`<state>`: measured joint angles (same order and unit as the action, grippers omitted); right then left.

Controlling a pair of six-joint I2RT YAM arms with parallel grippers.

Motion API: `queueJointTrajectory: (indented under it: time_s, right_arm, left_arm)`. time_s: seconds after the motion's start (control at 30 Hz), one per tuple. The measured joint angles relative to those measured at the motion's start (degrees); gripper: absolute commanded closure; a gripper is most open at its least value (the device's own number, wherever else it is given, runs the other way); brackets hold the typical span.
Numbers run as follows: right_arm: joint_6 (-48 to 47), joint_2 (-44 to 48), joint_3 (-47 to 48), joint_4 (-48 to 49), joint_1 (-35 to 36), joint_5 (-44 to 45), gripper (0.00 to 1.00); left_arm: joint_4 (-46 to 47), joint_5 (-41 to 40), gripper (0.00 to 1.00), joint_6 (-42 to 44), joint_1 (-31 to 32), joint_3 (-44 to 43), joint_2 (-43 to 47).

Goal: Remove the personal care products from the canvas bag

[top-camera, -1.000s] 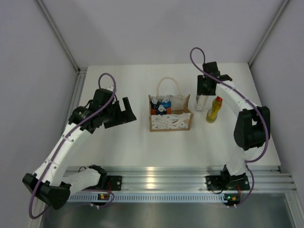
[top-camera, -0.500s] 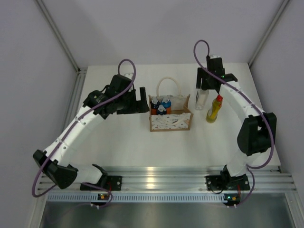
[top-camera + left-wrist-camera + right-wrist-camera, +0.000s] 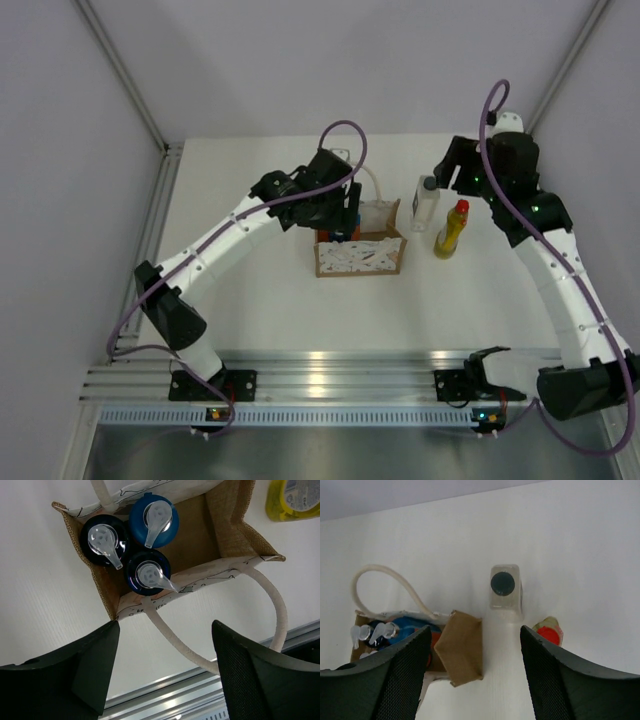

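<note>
Left claw [image 3: 165, 627], spread wide, hangs straight above the bag [image 3: 235, 525], where three clear-topped bottles [image 3: 150, 520] stand upright in one corner. The right claw [image 3: 475, 632], also spread, is farther off, over the table [image 3: 580, 555].

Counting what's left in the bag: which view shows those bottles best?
Left wrist looks down on three clear-topped bottles in the canvas bag. Right wrist shows them partly; top external, mostly under the left arm.
</note>
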<state>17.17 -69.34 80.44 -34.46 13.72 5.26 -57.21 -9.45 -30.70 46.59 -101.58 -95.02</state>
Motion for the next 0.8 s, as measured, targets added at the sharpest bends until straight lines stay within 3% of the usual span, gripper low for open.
queueJointTrajectory:
  time_s: [0.43,0.8]
  right_arm:
    - [2.58,7.69,-10.29,-7.45,0.04,-6.45,0.32]
    - [2.45,8.96,-10.29,-8.44,0.04,-7.63,0.32]
  left_arm:
    - [-6.47,-11.28,0.46,-8.07,2.16,-10.56,-11.56]
    - [-10.43,-14.43,0.45,-14.21,2.21,-13.2,-17.03]
